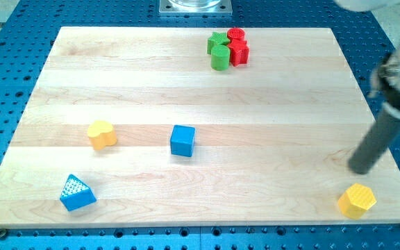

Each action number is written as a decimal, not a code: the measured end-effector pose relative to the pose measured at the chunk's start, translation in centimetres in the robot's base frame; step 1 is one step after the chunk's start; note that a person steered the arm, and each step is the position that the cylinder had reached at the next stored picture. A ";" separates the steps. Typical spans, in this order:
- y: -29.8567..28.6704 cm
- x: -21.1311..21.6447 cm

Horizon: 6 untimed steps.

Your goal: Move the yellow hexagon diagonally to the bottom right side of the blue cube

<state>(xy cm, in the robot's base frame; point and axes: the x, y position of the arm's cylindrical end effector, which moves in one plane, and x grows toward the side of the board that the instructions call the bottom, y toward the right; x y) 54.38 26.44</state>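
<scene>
The yellow hexagon (356, 201) lies near the board's bottom right corner. The blue cube (182, 140) sits near the middle of the board, far to the hexagon's left and a little higher. My dark rod comes down from the view's right edge, and my tip (359, 170) rests on the board just above the hexagon, a small gap apart from it.
A yellow heart-shaped block (102, 134) lies left of the blue cube. A blue triangle block (77, 193) sits at the bottom left. Green (219, 51) and red (237, 46) blocks cluster at the top centre. The wooden board (117, 69) lies on a blue perforated table.
</scene>
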 end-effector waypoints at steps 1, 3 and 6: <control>0.8 7.4; -3.3 7.3; -7.6 2.8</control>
